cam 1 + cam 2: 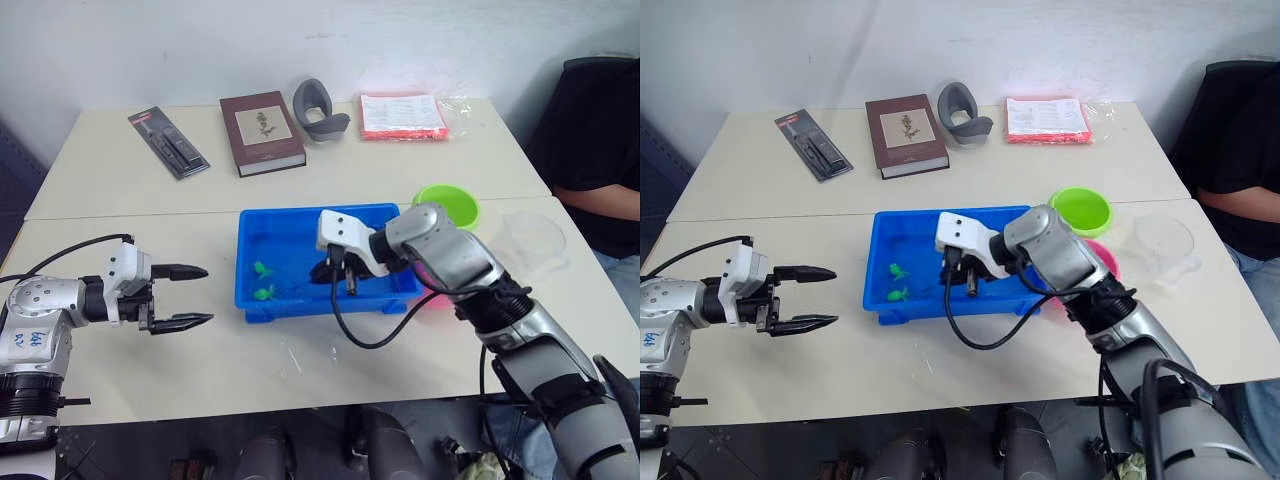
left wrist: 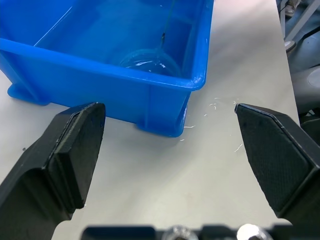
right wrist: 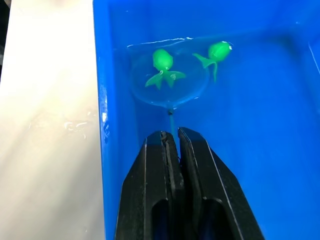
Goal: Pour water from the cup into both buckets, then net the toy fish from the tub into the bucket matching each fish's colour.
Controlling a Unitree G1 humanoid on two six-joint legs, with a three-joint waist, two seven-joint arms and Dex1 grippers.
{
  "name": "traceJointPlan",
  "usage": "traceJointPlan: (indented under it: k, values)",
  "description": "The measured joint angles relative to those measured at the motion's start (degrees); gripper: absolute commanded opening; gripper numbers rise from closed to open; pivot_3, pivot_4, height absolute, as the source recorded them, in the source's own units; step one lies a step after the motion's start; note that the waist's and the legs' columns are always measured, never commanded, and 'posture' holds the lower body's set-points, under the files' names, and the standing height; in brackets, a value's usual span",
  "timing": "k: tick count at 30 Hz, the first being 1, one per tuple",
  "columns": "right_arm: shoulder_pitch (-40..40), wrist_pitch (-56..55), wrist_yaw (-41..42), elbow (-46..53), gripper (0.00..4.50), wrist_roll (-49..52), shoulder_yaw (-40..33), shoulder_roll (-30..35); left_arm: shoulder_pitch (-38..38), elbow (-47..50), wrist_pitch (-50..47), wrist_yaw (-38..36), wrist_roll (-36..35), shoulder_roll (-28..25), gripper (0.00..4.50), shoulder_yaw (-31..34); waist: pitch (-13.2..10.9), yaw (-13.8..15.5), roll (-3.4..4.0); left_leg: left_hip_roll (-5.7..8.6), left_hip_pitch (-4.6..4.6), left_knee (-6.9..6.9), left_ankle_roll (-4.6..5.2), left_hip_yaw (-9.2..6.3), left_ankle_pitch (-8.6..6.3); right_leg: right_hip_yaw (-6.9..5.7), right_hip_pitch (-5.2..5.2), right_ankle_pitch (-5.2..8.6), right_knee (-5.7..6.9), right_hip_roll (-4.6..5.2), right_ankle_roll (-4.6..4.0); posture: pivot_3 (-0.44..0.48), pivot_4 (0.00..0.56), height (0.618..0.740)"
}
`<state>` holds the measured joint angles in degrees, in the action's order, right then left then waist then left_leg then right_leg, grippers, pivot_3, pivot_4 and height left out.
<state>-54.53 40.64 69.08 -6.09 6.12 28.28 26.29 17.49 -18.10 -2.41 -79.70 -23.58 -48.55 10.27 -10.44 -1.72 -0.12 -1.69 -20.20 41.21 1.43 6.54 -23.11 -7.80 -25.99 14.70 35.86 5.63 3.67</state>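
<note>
- Right gripper [image 3: 172,137], clamped on the net [image 3: 167,82] handle, reaches into the tub [image 1: 250,235], hoop under one green fish [image 3: 161,62].
- Left gripper [image 1: 185,296] hovers wide open, empty, left of the tub.
- Lift level and slowly, I'd judge, towards the green bucket [image 1: 447,203], far right.

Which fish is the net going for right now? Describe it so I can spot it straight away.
Find the blue tub mid-table; the right gripper, shut on the net handle, reaches into it. Two green fish float at the tub's left end. The target is the one over the hoop; its neighbour lies at the hoop's edge.
</note>
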Motion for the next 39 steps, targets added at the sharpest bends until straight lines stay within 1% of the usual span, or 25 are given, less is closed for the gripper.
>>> traceJointPlan:
  k: [8,11,16,21,24,28,30,31,34,36,39]
  values:
    - [-0.69,5.69,2.92,0.30,0.00,5.64,-5.22,3.06,1.03,-0.74,0.62,0.05,0.01,0.12,4.46,-0.03,0.00,0.01,0.00,0.00,0.00,0.00,0.00,0.02,0.00,-0.01,-0.02,0.00,0.01,-0.01,0.00,0.000,0.150,0.740]
    - [-0.11,5.72,3.18,1.51,0.00,7.33,-6.96,3.99,2.27,-0.82,0.87,0.11,0.04,0.39,4.46,-0.09,0.00,0.08,0.00,0.01,0.00,0.00,0.00,0.03,0.00,-0.01,-0.02,0.00,0.01,0.00,0.00,0.000,0.150,0.740]
    - [8.04,5.36,3.36,7.73,0.00,11.72,-14.63,9.70,4.09,-0.86,0.22,1.05,-0.17,3.00,4.46,-0.30,0.00,0.45,-0.02,0.08,-0.05,0.02,0.00,0.02,0.00,-0.03,-0.01,-0.03,-0.03,0.05,0.05,0.000,0.150,0.740]
    - [15.81,3.47,0.21,14.87,0.00,14.92,-23.68,13.29,6.60,0.60,-3.33,2.89,-1.55,5.79,4.46,-0.58,0.01,0.36,-0.02,0.03,0.01,0.01,0.00,0.06,0.00,-0.01,0.00,-0.04,0.00,-0.03,0.07,0.000,0.150,0.740]
    - [21.24,3.76,-3.67,20.16,0.00,17.76,-31.27,14.24,7.79,3.36,-7.26,5.01,-2.91,8.47,4.46,-1.19,0.01,0.36,-0.02,0.04,0.01,-0.01,0.00,0.07,0.00,0.02,-0.01,-0.04,0.00,-0.04,0.07,0.000,0.150,0.740]
    - [27.95,7.02,-7.55,26.47,0.00,22.53,-41.64,17.27,9.74,6.21,-11.76,7.88,-3.69,11.81,4.46,-2.77,0.01,0.61,-0.02,0.06,0.04,0.02,0.00,0.08,0.00,0.07,0.02,-0.05,0.01,-0.02,0.09,0.000,0.150,0.740]
    - [29.51,8.35,-9.23,27.47,0.00,24.15,-45.90,18.58,10.81,6.46,-12.68,8.71,-3.76,12.81,4.46,-3.63,0.01,1.16,-0.02,0.05,0.05,0.04,0.00,0.08,0.00,0.09,0.04,-0.05,0.01,-0.04,0.09,0.000,0.150,0.740]
    - [31.06,8.35,-10.18,27.78,0.00,24.51,-48.85,20.13,11.66,6.52,-13.25,9.16,-3.76,13.73,4.46,-3.99,0.01,1.54,-0.02,0.05,0.06,0.05,0.00,0.09,0.00,0.11,0.04,-0.05,0.01,-0.05,0.09,0.000,0.150,0.740]
    - [34.50,7.53,-11.47,26.16,0.00,23.95,-53.40,24.83,12.98,6.47,-14.05,9.71,-3.80,14.91,4.46,-4.78,0.01,1.76,-0.03,0.05,0.08,0.04,0.00,0.13,0.00,0.18,0.06,-0.06,0.00,-0.06,0.09,0.000,0.150,0.740]
    - [36.09,6.28,-12.06,24.13,0.00,22.94,-55.49,26.49,13.53,6.40,-14.29,9.84,-3.81,15.33,4.46,-4.87,0.01,1.82,-0.03,0.05,0.12,0.04,0.00,0.15,0.00,0.17,0.10,-0.06,-0.01,-0.07,0.10,0.000,0.150,0.740]
    - [38.50,2.28,-13.84,20.50,0.00,20.05,-56.04,27.81,13.82,6.28,-14.81,10.10,-4.08,16.47,4.46,-4.99,0.01,1.83,-0.03,0.04,0.22,0.03,0.00,0.16,0.00,0.17,0.21,-0.06,-0.02,-0.08,0.11,0.000,0.150,0.740]
